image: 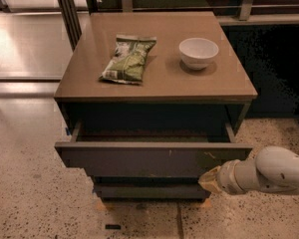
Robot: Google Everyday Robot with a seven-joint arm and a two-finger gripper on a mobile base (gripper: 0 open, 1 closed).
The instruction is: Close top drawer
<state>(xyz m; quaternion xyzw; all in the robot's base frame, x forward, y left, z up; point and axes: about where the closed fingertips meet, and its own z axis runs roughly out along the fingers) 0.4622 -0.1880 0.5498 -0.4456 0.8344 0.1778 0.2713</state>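
In the single camera view I look down at a small brown cabinet with a smooth flat worktop (164, 83). A green crinkled foil snack bag (128, 59) lies flat on the left half of the worktop, about midway between the back and front edges. A round white ceramic bowl (198, 52) stands upright on the right half, nearer the back right corner and well apart from the bag.

Under the front edge of the worktop, the top drawer (149, 158), a wide dark grey drawer with a flat handleless front, stands partly pulled out. Its front sits forward of the cabinet body, and I see only a narrow strip of its inside behind the upper rim. Pale scratches show on the front at the centre and towards the right. Below it is a narrower dark grey lower drawer front (149, 190), set further back.

My gripper (209, 179), pale yellowish at its tip, sits at the lower right corner of the top drawer's front, touching or just against it. The white rounded arm (274, 172) reaches in from the right edge of the view. The gripper is pressed together.

The cabinet stands on a speckled terrazzo floor (35, 203).
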